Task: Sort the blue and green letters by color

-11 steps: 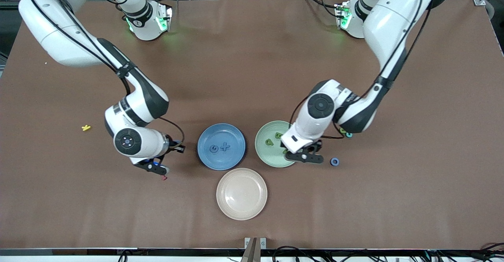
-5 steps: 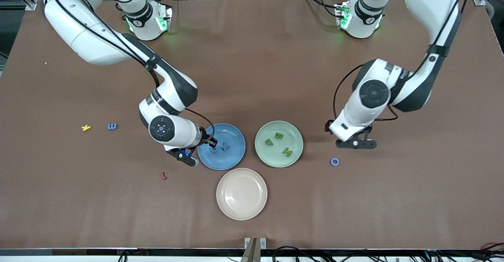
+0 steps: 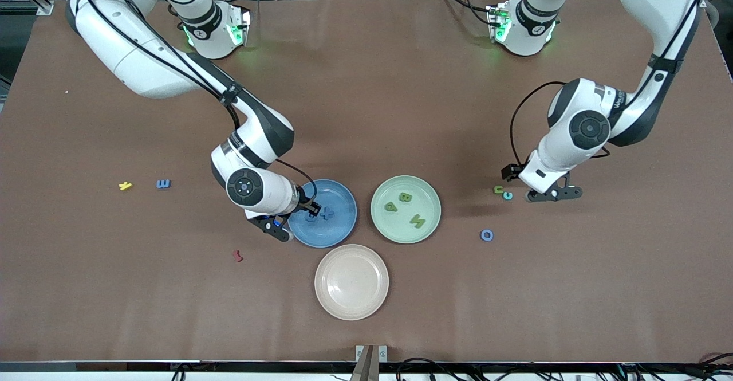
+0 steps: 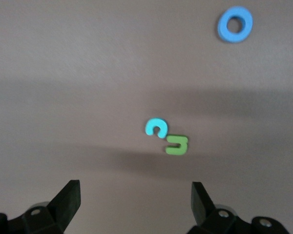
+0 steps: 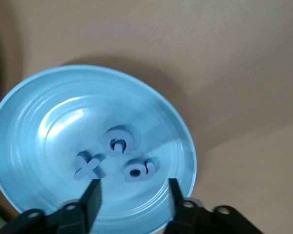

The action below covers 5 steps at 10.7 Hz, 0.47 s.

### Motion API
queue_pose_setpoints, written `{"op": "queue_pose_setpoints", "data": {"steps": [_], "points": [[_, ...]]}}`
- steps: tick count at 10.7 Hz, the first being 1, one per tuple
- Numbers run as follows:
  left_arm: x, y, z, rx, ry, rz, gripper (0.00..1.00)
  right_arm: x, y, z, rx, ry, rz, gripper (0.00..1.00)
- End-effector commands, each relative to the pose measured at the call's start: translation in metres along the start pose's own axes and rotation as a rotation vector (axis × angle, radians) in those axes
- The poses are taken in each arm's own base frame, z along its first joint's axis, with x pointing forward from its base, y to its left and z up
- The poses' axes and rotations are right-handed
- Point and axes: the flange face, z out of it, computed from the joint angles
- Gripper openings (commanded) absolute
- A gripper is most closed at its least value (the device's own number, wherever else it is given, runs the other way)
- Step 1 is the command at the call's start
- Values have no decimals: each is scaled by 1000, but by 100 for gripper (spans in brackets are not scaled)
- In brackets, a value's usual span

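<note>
My right gripper (image 3: pixel 280 231) (image 5: pixel 133 197) hangs open over the blue plate (image 3: pixel 339 229) (image 5: pixel 29 141). Three blue letters lie in that plate: an X (image 5: pixel 88 165), a G (image 5: pixel 118 141) and a P (image 5: pixel 139 169) just past the fingertips. The green plate (image 3: pixel 436 212) holds three green letters (image 3: pixel 405 197). My left gripper (image 3: pixel 554 194) (image 4: pixel 135 200) is open and empty over the table beside a green U (image 3: pixel 499 189) (image 4: pixel 177 145) and a cyan letter (image 3: pixel 507 196) (image 4: pixel 156 128). A blue O (image 3: pixel 487 235) (image 4: pixel 235 23) and a blue E (image 3: pixel 163 184) lie loose.
A beige plate (image 3: pixel 351 282) sits nearer the front camera than the two coloured plates. A yellow letter (image 3: pixel 125 185) lies beside the blue E, and a dark red letter (image 3: pixel 237 255) lies toward the right arm's end from the blue plate.
My right gripper carried a blue letter to the blue plate and opened; the letter now lies in it. My left gripper left the green plate and moved over the U.
</note>
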Motion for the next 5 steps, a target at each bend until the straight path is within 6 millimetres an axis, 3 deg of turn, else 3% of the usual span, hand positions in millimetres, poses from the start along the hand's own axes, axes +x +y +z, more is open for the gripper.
{"op": "queue_pose_setpoints", "data": {"steps": [1,2,5], "points": [[-18,24,29,-65,1,-90,97,38,23,-22,19,17,46,100],[-22,38,36,-70,6,-74,96,60,42,-30,17,14,12,100],[-12,29,63,-39,21,-17,91,128,123,-59,-57,-40,-165,100]]}}
